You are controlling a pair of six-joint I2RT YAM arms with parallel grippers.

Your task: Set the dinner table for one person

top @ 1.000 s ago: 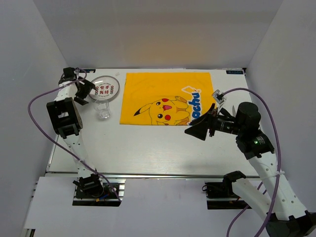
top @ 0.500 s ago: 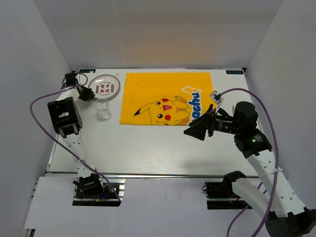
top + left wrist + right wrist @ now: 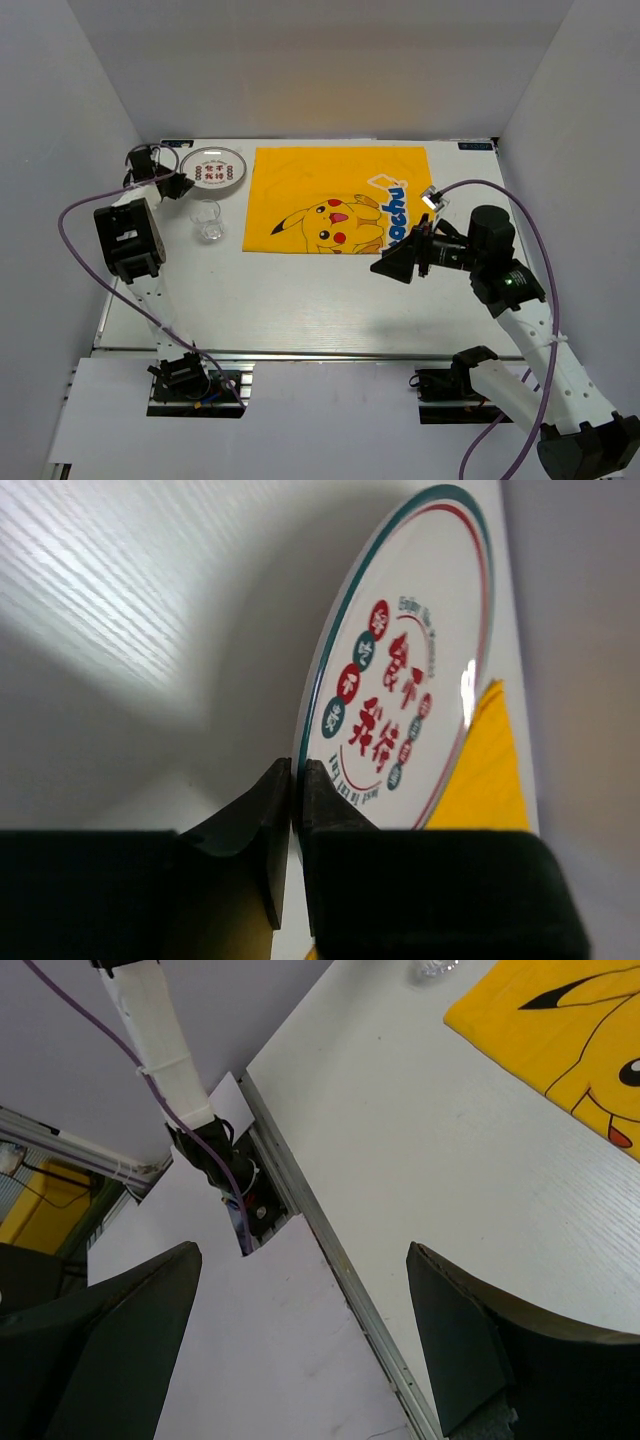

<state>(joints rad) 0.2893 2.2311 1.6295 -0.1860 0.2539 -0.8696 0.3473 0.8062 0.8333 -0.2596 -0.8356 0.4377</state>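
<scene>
Under both arms lies the table (image 3: 300, 290), a white slab filling the floor between the white walls, its long axis running left to right across the top view; one long edge, with the metal rail (image 3: 330, 353), faces the arm bases and the other meets the back wall. At its far left corner the left tool (image 3: 297, 770) is nearly closed, its two fingers pinching the rim of the plate (image 3: 400, 660), whose printed face shows to the wrist camera. A second ago that tool stood wide beside the plate; it has since clamped on, and from above the plate (image 3: 212, 168) now reads as a flatter oval, a little nearer the back edge. A glass (image 3: 209, 222) stands upright just on the near side of the plate, apart from it and left of the yellow mat (image 3: 335, 200), which lies with its long side along the table's length. Both are where they were. Right of centre the right tool (image 3: 400, 262) hangs spread wide over the mat's near right corner, holding nothing; it has drifted slightly left
</scene>
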